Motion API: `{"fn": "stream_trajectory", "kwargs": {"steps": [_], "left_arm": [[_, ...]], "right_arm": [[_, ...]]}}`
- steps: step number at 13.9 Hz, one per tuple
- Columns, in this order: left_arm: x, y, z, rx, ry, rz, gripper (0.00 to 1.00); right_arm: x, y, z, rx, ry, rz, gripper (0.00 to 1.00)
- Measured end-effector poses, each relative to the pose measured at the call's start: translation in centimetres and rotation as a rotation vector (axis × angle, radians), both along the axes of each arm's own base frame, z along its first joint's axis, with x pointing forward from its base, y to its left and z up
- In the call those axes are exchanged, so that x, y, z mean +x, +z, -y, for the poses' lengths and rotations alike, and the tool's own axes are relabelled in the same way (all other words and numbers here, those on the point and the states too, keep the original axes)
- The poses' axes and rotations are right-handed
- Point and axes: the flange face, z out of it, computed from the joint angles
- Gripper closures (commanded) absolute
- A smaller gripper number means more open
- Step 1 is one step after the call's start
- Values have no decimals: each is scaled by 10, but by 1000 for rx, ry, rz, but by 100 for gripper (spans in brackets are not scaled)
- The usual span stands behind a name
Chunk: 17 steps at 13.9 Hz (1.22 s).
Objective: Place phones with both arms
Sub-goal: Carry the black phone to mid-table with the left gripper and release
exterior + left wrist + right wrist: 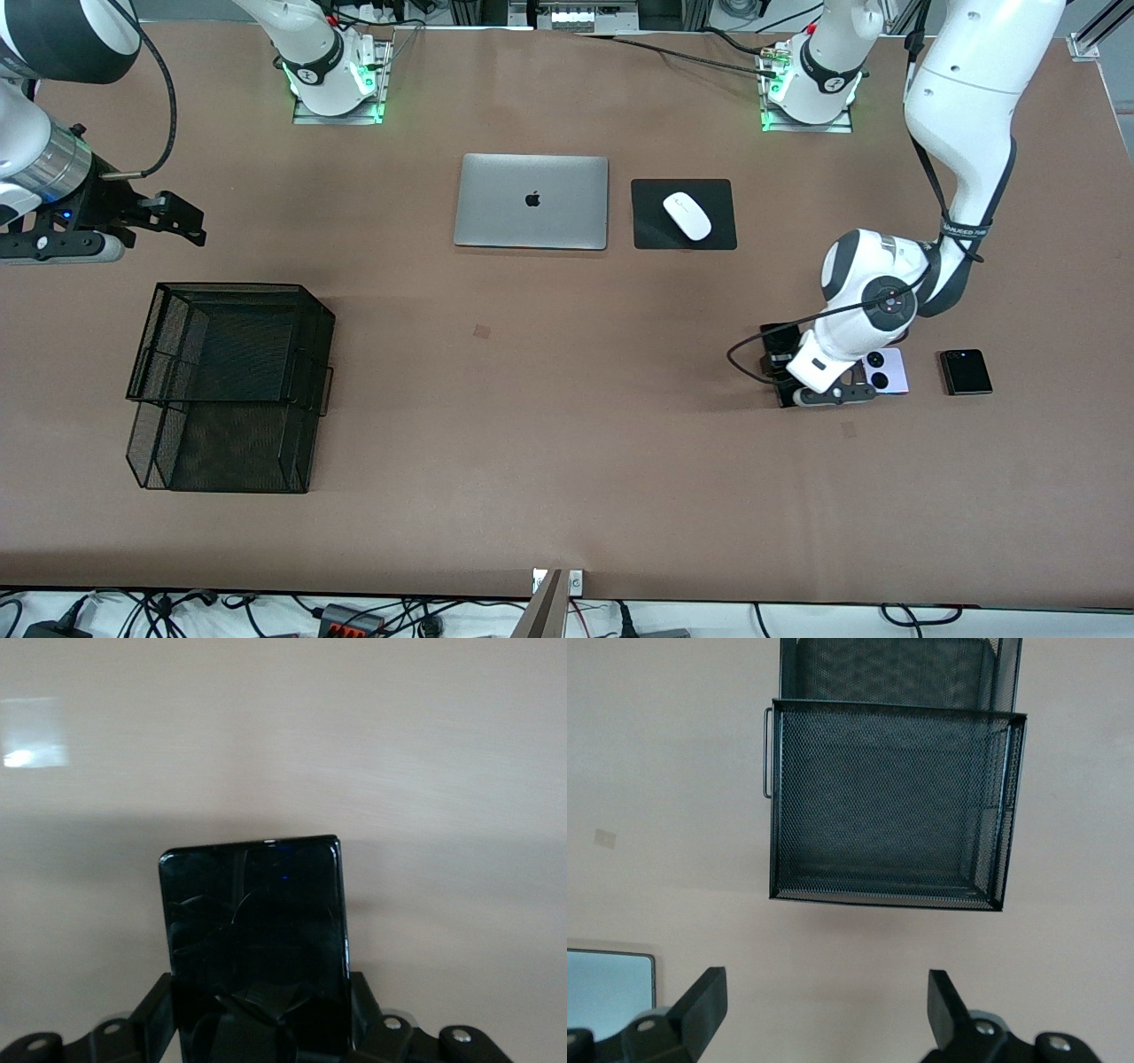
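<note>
Phones counted: three. A long black phone (pixel 252 930), a small lilac phone (pixel 886 369) with two black circles, and a small black phone (pixel 965 371).
Arms counted: two, both big and white with dark joints.
Other things counted: one laptop (pixel 532 200), one white mouse (pixel 687 215) on one black mouse pad (pixel 651 232), one black mesh tray (pixel 221 390) with two levels.
Landmark: the lilac phone, lying flat on the tabletop (pixel 532 425) toward the left arm's end.
Small black phone: flat, just beside the lilac phone, closer to the end of the tabletop, not touching it.
Long black phone: just beside the lilac phone, on the laptop's side of it, mostly hidden under the left arm in the front view.
Left end effector (pixel 784 365): down at the long black phone, fingers set on its two long edges, pinching it.
Right end effector (pixel 182 221): well apart from the lilac phone, up over the tabletop beside the mesh tray, fingers spread wide and holding nothing. This arm waits.
Only the left wrist view shows: the long phone's shiny dark face and rounded corners.
Only the right wrist view shows: the tray's mesh floor from above and a corner of the laptop.
</note>
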Motion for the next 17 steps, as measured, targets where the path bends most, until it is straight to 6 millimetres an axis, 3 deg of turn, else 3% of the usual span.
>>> {"fn": "stream_trajectory", "kwargs": {"steps": [2, 4, 6, 9, 11, 12, 13, 14, 17], "left_arm": [[1, 40, 64, -33, -78, -26, 71], [-9, 61, 132, -57, -153, -12, 71], [-21, 59, 197, -79, -186, -2, 72], [-37, 27, 280, -118, -198, -15, 72], [-41, -1, 310, -143, -183, -18, 70], [-42, -12, 318, -160, -177, -9, 59], [-45, -21, 324, -170, -179, -3, 35], [-48, -25, 329, -175, -184, -2, 0], [-45, -18, 334, -183, -186, 12, 0]], "right_arm": [[4, 2, 0, 0, 1, 11, 0], [6, 4, -1, 0, 1, 17, 0], [7, 3, -1, 0, 4, 16, 0], [8, 1, -1, 0, 10, 11, 0], [10, -5, 0, 0, 10, 2, 0], [12, -9, 0, 0, 11, -3, 0], [14, -14, 0, 0, 11, -6, 0], [17, -19, 0, 0, 11, -10, 0], [21, -27, 0, 0, 12, -13, 0]]}}
